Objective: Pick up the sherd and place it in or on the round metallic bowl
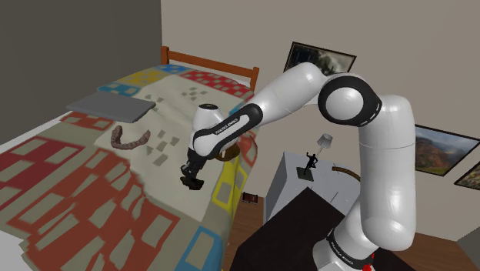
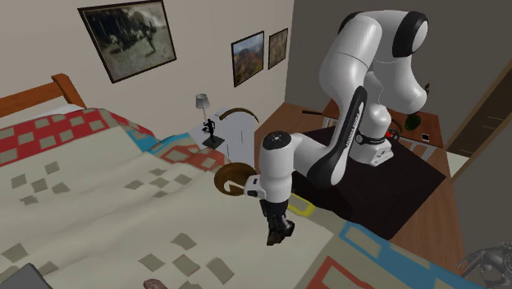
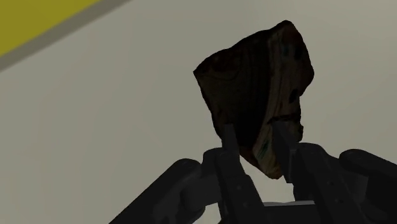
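Note:
My black gripper (image 3: 257, 137) is shut on the sherd (image 3: 254, 83), a dark brown, mottled, jagged piece that sticks out beyond the fingertips. In the shoulder view the gripper (image 1: 190, 181) points down over the patchwork quilt (image 1: 92, 192), close to the bed's near edge. In the second exterior view the gripper (image 2: 279, 234) hangs just above the pale quilt (image 2: 98, 205). The round bowl (image 2: 232, 176) looks brownish-gold and sits on the bed's edge right behind my forearm, partly hidden by it. Its rim (image 1: 229, 153) peeks out below the forearm.
A curved brown object (image 1: 127, 140) and a flat grey slab (image 1: 108, 106) lie farther along the bed. The wooden headboard (image 1: 208, 65) closes the far end. A white nightstand (image 1: 304, 181) with a small lamp and figurine stands beside the bed, by my dark stand (image 1: 300, 231).

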`<action>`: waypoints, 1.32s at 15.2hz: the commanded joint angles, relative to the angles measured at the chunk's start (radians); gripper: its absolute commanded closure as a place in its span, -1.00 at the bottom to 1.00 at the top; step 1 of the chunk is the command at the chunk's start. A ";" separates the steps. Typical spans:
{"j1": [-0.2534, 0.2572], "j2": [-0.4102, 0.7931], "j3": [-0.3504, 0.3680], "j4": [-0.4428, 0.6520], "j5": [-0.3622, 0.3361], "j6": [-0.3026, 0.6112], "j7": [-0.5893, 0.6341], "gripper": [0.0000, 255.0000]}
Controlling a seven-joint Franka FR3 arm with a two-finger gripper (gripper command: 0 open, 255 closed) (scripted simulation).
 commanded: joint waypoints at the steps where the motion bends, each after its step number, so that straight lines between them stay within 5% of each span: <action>1: -0.002 0.009 -0.006 -0.004 -0.003 -0.005 0.001 1.00; 7: -0.006 -0.034 -0.001 -0.007 0.002 -0.043 0.003 1.00; 8: -0.006 -0.034 -0.001 -0.007 0.002 -0.043 0.003 -1.00; 11: 0.051 0.047 -0.024 0.232 -0.099 -0.533 0.006 -1.00; 20: 0.056 0.083 -0.028 0.182 -0.106 -0.456 0.009 -1.00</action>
